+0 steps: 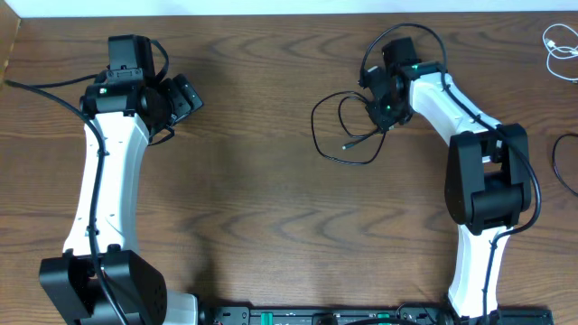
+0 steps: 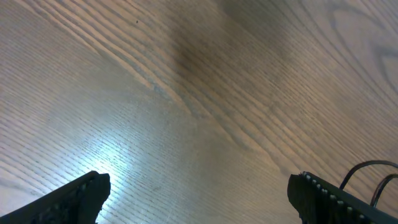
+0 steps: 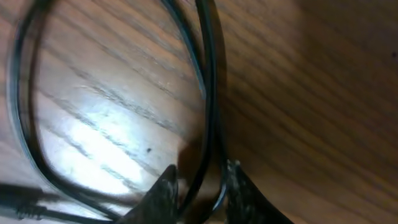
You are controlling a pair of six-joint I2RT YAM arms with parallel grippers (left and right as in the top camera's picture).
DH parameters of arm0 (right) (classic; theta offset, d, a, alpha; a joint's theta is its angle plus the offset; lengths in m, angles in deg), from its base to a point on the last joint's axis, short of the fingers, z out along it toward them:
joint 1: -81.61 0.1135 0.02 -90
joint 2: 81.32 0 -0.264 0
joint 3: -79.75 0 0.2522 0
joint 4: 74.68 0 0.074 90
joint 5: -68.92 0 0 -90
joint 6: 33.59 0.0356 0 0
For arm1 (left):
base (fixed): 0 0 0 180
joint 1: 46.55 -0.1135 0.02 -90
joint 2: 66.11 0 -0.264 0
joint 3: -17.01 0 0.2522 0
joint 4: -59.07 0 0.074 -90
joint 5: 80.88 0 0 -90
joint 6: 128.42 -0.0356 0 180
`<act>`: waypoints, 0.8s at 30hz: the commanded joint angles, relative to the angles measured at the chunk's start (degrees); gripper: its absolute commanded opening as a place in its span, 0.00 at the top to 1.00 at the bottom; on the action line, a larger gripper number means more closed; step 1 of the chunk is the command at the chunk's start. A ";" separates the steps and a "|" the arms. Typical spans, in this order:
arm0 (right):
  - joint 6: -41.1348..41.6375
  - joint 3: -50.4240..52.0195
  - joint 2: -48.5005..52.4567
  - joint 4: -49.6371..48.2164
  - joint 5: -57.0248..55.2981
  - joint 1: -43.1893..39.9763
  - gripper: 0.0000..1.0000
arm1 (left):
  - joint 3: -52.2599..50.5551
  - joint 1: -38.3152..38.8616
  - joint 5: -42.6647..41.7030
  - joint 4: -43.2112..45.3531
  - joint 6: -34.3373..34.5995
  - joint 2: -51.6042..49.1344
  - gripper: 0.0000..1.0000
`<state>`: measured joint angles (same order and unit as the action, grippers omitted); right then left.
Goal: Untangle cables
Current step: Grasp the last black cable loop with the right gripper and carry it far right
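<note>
Closing on the black cable (image 3: 211, 93), the right claw (image 3: 199, 196) is sitting low over the wooden surface (image 1: 262, 199), in the upper right part of the overhead view. In its wrist camera, two strands of the cable are running up between the fingertips (image 3: 165, 190), which are drawn in close around them. That picture is blurred, so the claw seems to be closing on the cord rather than plainly doing so. Seen from above, the cable is lying in a few overlapping loops that are spreading left and down from the claw. One small plug end is pointing inward near the middle of the loops. Another stretch is curving down the left side of the wrist view, flat on the wood.

The left claw (image 1: 187, 96) is hovering at the upper left, well apart from both cords and released. Its fingers (image 2: 81, 196) are standing wide apart at the bottom corners of its own camera, with wood grain showing between them.

The white cable (image 1: 560, 45) is lying bunched at the far upper right corner of the surface, well apart from the black one and from both claws, and the frame edge is cutting part of it off.
</note>
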<state>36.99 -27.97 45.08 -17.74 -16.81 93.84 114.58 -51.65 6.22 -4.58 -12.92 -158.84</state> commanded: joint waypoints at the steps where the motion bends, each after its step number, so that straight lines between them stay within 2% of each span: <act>1: 5.01 2.16 0.63 -1.84 -0.02 0.13 0.83 | -0.22 -0.24 -0.07 -0.22 0.11 0.90 0.04; 8: 17.81 2.62 0.63 -1.70 -7.48 -0.04 0.87 | -0.22 -0.24 -0.07 -0.22 0.11 0.90 0.04; 13: 24.92 3.19 0.63 3.23 -8.46 -0.70 0.87 | -0.22 -0.24 -0.07 -0.22 0.11 0.90 0.04; 17: 30.16 4.63 0.63 7.30 -9.18 -1.44 0.98 | -0.22 -0.24 -0.07 -0.22 0.11 0.90 0.04; 24: 43.85 4.94 0.63 14.19 -16.81 -7.08 0.99 | -0.22 -0.24 -0.07 -0.22 0.11 0.90 0.04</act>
<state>71.96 -25.34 43.75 -5.26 -28.19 90.89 114.58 -51.65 6.22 -4.61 -12.92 -158.84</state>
